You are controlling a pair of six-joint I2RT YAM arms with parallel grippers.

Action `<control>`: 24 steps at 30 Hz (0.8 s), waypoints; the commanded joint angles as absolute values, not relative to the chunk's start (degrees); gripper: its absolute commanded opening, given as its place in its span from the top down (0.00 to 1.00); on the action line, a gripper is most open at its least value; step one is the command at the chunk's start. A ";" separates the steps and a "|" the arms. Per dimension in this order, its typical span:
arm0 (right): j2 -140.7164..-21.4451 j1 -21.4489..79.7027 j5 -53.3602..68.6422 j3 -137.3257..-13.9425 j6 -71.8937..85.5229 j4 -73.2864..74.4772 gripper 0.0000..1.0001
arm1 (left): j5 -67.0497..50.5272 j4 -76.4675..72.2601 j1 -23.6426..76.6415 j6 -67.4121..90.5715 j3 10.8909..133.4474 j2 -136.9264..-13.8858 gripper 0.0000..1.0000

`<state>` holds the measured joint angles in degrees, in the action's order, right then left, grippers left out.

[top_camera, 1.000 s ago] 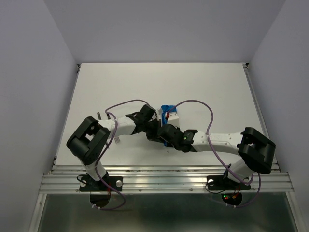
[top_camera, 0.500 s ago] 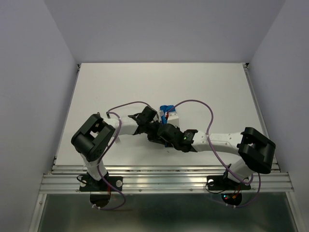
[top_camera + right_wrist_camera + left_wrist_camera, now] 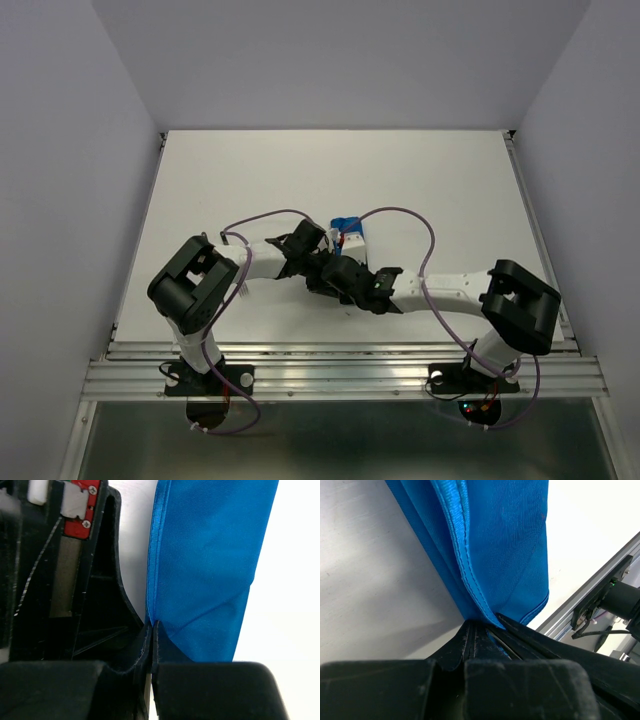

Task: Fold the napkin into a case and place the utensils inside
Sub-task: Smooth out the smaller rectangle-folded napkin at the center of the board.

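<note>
In the left wrist view, the left gripper (image 3: 478, 628) has its jaws pressed together on a bunched corner of the napkin (image 3: 505, 545), with several blue layers pinched between the black fingers (image 3: 455, 650). From that pinch the cloth runs toward 12 o'clock as a long folded band, its stitched hem showing as a raised line down the middle. The white table (image 3: 370, 580) lies bare at 9 o'clock. At 4 o'clock we see the metal rail (image 3: 590, 592) along the table's near edge.

In the right wrist view, the right gripper (image 3: 152, 628) is also clamped on the napkin (image 3: 210, 565). Its jaws meet on the hemmed edge, right where that edge comes down to them. The cloth runs from there toward 12 and 1 o'clock as a narrow strip, and a diagonal crease crosses its lower part. At 9 to 11 o'clock, just beside the strip, stands the black housing of the left arm's wrist (image 3: 105, 555), with a small red board near the top.

From above, the left arm (image 3: 255, 260) and the right arm (image 3: 450, 292) reach in from 8 and 4 o'clock. Their wrists crowd together at the middle of the table (image 3: 250, 170). Only a small piece of the napkin (image 3: 349, 222) shows there, at 12 o'clock from the meeting wrists. The rest of it is hidden beneath them, so we cannot tell how it lies there.
</note>
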<state>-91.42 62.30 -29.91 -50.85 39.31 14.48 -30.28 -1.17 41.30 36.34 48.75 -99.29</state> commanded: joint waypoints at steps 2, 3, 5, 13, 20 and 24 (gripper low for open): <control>-92.46 62.75 -30.23 -52.83 40.69 10.29 0.98 | -31.82 -3.25 41.75 36.47 48.08 -98.88 1.00; -92.46 62.75 -30.50 -52.39 41.04 9.85 0.98 | -31.90 -3.25 41.75 36.47 48.08 -98.79 1.00; -91.85 62.75 -30.59 -50.98 42.18 7.22 0.98 | -32.08 -3.51 41.75 36.65 47.73 -98.61 1.00; -87.89 62.75 -30.76 -40.00 45.44 -5.62 0.97 | -32.96 -4.66 41.75 37.26 46.93 -98.35 1.00; -90.44 62.75 -29.80 -38.06 46.93 -7.47 0.97 | -33.75 -5.10 41.75 37.71 47.20 -98.00 1.00; -90.97 62.75 -29.45 -37.09 47.02 -8.00 0.97 | -33.66 -2.21 41.66 37.09 47.98 -96.08 1.00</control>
